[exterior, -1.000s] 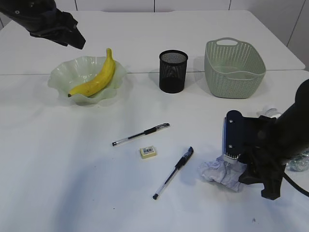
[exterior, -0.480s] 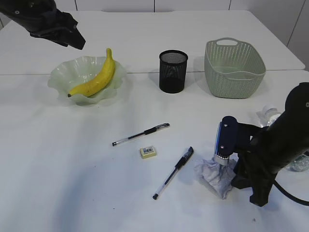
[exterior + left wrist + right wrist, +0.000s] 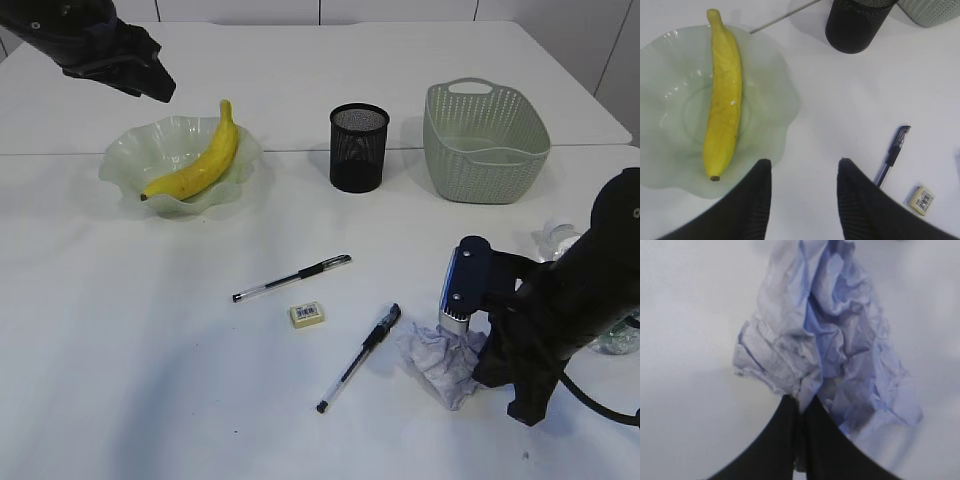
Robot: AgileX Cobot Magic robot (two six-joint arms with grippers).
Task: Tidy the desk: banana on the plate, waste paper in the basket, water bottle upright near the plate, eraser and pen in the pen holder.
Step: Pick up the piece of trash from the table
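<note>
While my right fingers (image 3: pixel 799 412) are pinching an edge of the waste paper (image 3: pixel 832 347) near the bench's front right corner, I am readying it for the basket (image 3: pixel 487 140) at the back right. My left fingers (image 3: pixel 802 172) are hanging spread over the plate (image 3: pixel 667 75), where the banana (image 3: pixel 724 95) is lying.
</note>
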